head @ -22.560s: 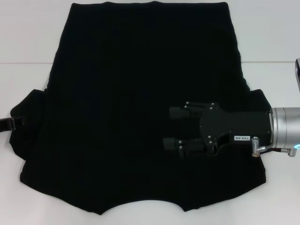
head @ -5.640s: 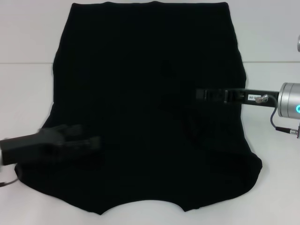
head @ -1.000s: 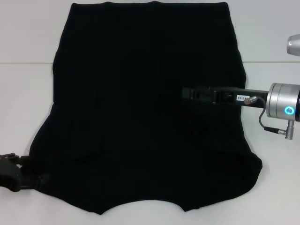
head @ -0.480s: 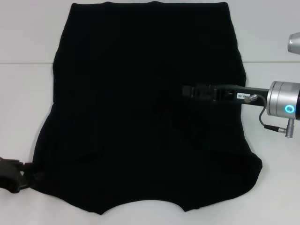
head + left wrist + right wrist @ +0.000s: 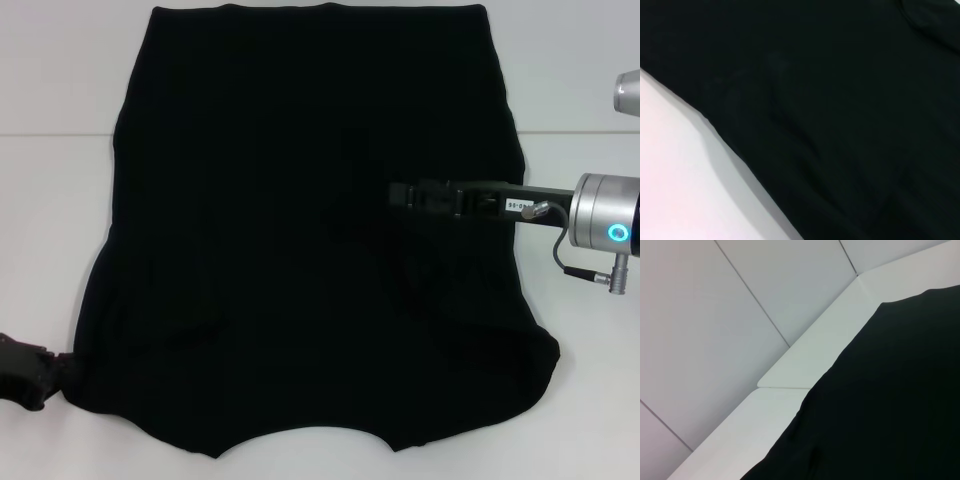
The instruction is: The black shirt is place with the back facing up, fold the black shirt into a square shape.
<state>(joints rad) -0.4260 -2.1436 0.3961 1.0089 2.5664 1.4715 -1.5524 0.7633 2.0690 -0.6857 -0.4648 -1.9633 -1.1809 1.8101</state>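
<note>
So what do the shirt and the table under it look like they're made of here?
The black shirt looks like soft matte knit cloth, likely cotton: it lies limp with shallow wrinkles and no shine. The table seems a hard, smooth white board, laminate or painted, faintly glossy.

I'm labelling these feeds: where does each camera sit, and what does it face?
Head: above, looking down at the shirt on the table; right hand over the cloth, left hand at its near-left edge.
Left wrist: close on the shirt's edge and table; no arm shows.
Right wrist: low across shirt and table toward the wall; no arm shows.
All share the shirt.
</note>
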